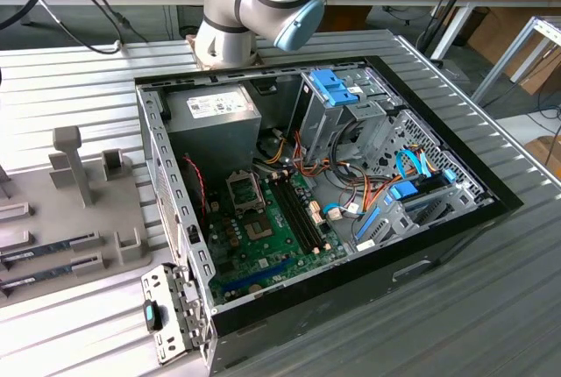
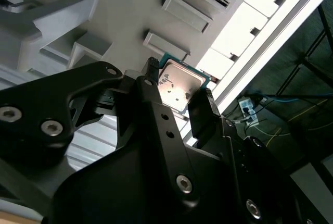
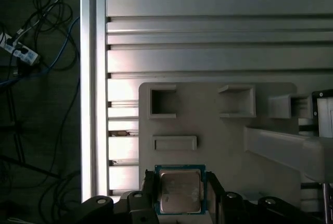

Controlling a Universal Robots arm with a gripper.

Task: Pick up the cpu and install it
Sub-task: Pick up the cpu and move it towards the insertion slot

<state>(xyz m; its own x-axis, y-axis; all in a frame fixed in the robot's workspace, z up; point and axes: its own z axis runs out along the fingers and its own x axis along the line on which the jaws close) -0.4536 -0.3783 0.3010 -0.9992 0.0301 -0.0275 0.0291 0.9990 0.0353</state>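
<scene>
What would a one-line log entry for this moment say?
step: pick | gripper: shut on small square silver-topped, green-rimmed cpu | location: at grey holder tray | install: not done

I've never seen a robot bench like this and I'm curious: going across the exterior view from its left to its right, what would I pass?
grey tray → grey power-supply box → blue drive-cage latch → blue cables → black case rim

tool [image 2: 178, 82] | clamps cpu [image 2: 180, 87] by its edges | over grey tray [image 2: 130, 5]
</scene>
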